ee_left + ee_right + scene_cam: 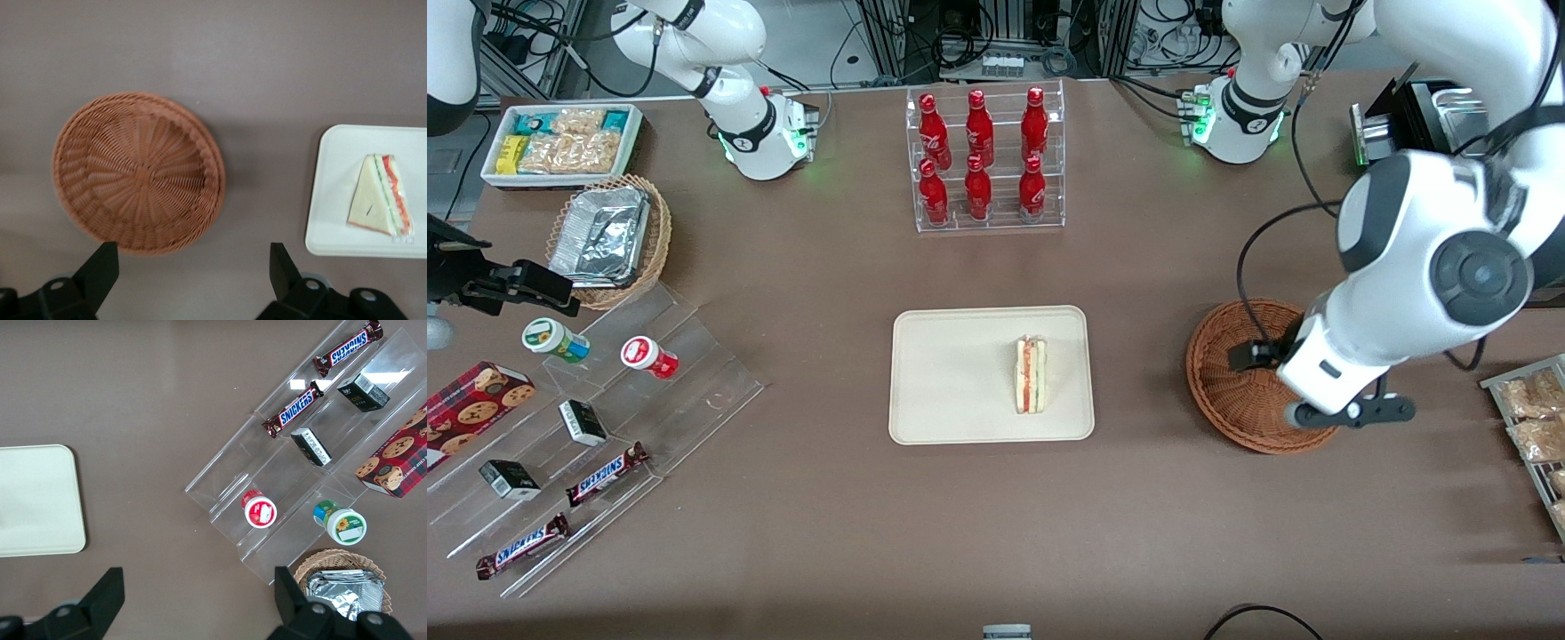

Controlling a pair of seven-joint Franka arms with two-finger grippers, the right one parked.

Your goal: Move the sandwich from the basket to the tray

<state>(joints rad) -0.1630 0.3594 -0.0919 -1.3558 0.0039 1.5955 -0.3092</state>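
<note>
The sandwich point(1030, 375) point(380, 197), a white-bread wedge with red and green filling, stands on its edge on the cream tray point(951, 373) point(340, 193), at the end of it nearest the basket. Nothing lies in the reddish-brown wicker basket point(1232, 382) point(139, 173), which stands beside the tray toward the working arm's end of the table. My gripper point(192, 248) hangs high above the table, over bare tabletop at the basket's rim. It is open and holds nothing.
A clear rack of red bottles point(985, 160) stands farther from the front camera than the tray. Toward the parked arm's end are a tiered clear shelf with snacks point(587, 427), a tan basket with foil point(609, 236) and a white snack bin point(560, 142). A rack of packets point(1534, 427) sits at the working arm's end.
</note>
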